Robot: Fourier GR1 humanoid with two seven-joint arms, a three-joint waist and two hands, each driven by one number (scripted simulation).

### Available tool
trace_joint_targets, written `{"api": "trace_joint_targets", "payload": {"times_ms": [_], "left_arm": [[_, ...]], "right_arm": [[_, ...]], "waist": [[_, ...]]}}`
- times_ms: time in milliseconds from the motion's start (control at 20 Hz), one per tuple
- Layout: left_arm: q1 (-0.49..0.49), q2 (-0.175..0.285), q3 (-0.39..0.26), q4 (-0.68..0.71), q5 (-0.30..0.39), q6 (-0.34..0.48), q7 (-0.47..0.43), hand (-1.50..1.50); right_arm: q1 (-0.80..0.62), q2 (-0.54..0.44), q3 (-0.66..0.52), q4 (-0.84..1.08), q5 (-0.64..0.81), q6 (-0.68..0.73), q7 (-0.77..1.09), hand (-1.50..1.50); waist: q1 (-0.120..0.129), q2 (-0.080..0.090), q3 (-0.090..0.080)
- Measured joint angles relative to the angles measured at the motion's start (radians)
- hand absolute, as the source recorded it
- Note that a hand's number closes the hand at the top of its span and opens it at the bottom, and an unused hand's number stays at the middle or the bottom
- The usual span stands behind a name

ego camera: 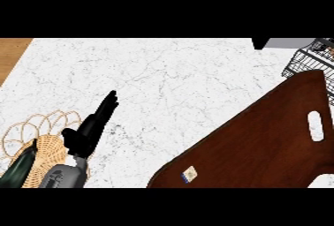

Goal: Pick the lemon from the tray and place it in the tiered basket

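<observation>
Beside the wicker mat (51,152), I'm resting the left hand (83,137) straight-fingered and empty, scanning the tray (261,141) first for a lemon I can't yet spot.

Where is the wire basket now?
In the head view, the wire basket sits in the upper right corner, just beyond the far end of the brown tray.

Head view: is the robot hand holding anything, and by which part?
Nothing: the left robot hand is open, fingers straight over the marble counter.
</observation>
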Motion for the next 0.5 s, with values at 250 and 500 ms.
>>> {"api": "trace_joint_targets", "payload": {"times_ms": [250, 500], "left_arm": [[-0.021, -0.001, 0.005, 0.01, -0.004, -0.013, 0.002, 0.0], [-0.035, -0.015, 0.005, 0.026, -0.009, -0.015, 0.004, 0.0]], "right_arm": [[-0.203, 0.038, 0.115, 0.099, 0.059, -0.02, 0.045, 1.5], [-0.359, 0.11, 0.207, 0.209, 0.135, -0.044, 0.043, 1.5]], "waist": [[0.017, 0.004, 0.0], [0.022, 0.008, 0.0]]}}
